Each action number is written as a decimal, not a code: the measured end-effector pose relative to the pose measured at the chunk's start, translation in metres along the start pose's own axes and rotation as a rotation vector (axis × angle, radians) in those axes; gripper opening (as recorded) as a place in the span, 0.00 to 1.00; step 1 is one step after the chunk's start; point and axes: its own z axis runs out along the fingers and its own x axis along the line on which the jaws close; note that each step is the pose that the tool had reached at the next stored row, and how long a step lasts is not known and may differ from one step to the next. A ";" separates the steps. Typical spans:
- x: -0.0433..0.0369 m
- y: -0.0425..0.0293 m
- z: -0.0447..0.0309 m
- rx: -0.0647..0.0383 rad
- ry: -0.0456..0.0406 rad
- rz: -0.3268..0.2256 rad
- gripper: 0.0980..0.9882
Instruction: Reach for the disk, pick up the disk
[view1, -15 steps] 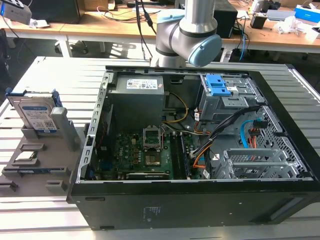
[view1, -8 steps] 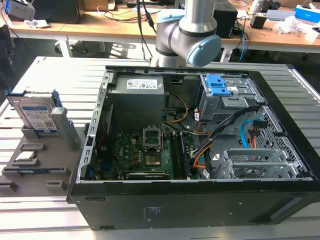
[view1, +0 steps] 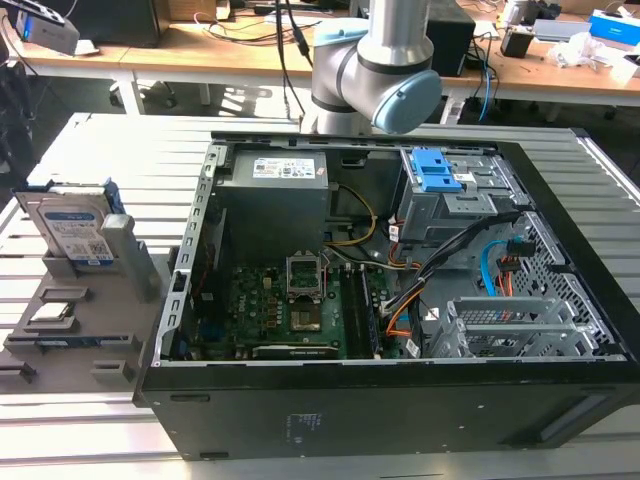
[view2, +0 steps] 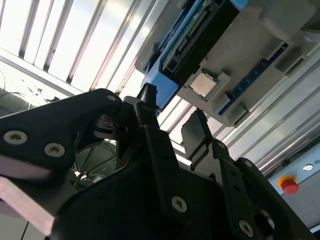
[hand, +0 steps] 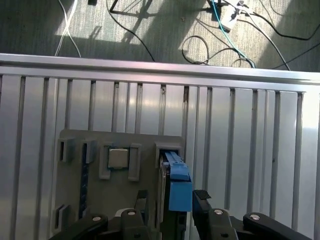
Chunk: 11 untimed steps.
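- The disk (view1: 68, 225) stands on edge in a slot of the grey holder (view1: 125, 255). Its labelled face is upright and a blue bracket runs along its rim.
- In the first wrist view, your gripper (hand: 171, 196) hangs over the holder with the jaws spread, one to either side of the disk's blue top edge. I see no contact.
- The processor chip (hand: 119, 158) lies in a holder pocket just beside the disk's slot.
- If you come down off-centre, a finger could land on the bracket or the slot wall and tip or jam the disk.
- Closing on the plastic bracket alone may let it flex and the disk slip.
- A finger straying to the chip side of the holder could knock the chip loose.
- The open computer case (view1: 400, 400) stands just beside the holder on the slatted tabletop (hand: 240, 150). A wide swing could clip its wall.
- You cannot judge how high the fingertips stand above the disk.
- The disk's lower part is hidden in the slot, so how tightly the holder grips it is unknown.
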 end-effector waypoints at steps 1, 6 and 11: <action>0.0000 -0.0002 0.0019 0.000 0.0001 0.000 0.43; 0.0001 -0.0014 0.0115 0.000 0.0000 0.001 0.43; -0.0001 -0.0036 0.0222 0.000 -0.0001 0.002 0.43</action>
